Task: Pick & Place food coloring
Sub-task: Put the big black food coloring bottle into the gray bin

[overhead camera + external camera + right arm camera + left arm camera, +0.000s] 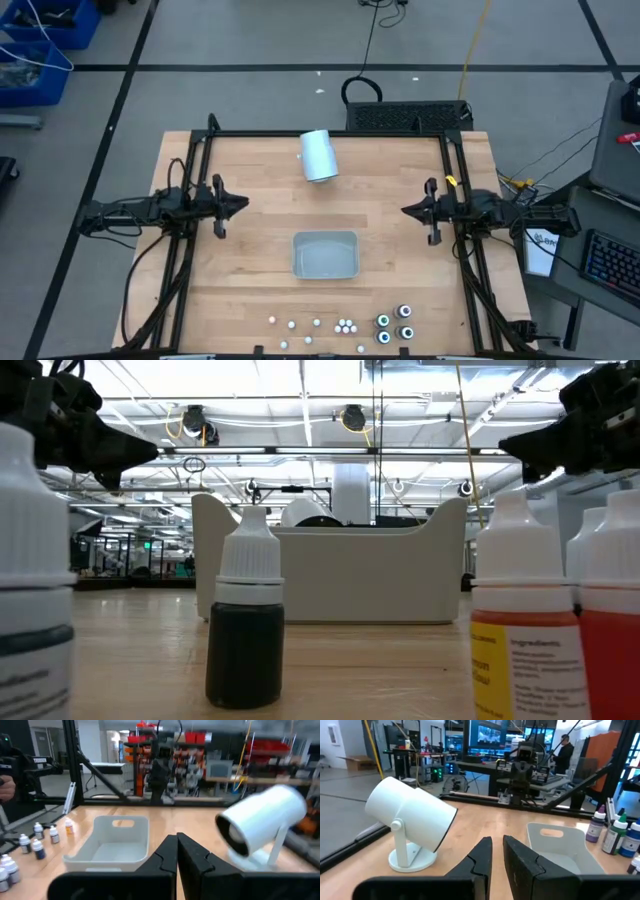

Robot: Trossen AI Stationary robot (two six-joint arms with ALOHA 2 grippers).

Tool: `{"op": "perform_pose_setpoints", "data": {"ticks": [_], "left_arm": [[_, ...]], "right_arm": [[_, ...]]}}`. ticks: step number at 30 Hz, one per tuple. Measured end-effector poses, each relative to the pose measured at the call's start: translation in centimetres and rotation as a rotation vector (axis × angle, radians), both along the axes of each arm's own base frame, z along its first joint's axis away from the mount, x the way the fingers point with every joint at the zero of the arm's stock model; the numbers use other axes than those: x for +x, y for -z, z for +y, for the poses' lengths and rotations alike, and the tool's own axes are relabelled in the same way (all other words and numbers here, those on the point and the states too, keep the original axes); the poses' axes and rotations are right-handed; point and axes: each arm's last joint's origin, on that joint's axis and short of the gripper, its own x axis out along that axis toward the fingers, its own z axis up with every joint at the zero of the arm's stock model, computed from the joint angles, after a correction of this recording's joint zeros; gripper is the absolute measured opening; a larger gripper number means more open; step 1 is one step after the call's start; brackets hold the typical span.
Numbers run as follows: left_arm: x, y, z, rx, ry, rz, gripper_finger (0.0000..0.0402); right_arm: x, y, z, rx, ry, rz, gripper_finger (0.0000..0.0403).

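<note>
A robotics lab or workshop is indicated: wooden table (330, 215) framed in black rails, taped concrete floor, monitors (492, 732), racks of red bins (272, 747), exposed ceiling lighting.
</note>
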Motion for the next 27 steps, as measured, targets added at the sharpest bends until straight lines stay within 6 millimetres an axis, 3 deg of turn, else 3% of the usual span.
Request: {"op": "perform_pose_setpoints", "data": {"ticks": [7, 12, 19, 22, 27], "left_arm": [[0.0, 0.0, 0.0, 0.02, -0.003, 0.001, 0.0051], [0.0, -0.1, 0.0, 0.025, -0.005, -0.016, 0.0051], [0.0, -0.5, 0.0, 0.106, -0.01, -0.037, 0.0051], [0.0, -0.5, 0.0, 0.122, -0.011, -0.034, 0.0051], [0.0, -0.4, 0.0, 0.118, -0.01, -0.029, 0.0051]], "right_arm": [[-0.3, -1.8, 0.0, -0.07, 0.011, -0.182, 0.0], [0.1, -1.5, 0.2, -0.097, -0.008, -0.091, 0.0], [0.9, -5.9, 1.4, -0.118, -0.126, 0.049, 0.0], [1.6, -8.8, 2.2, -0.121, -0.131, 0.123, 0.0], [3.6, -12.1, 4.7, -0.181, -0.144, 0.284, 0.0]]}}
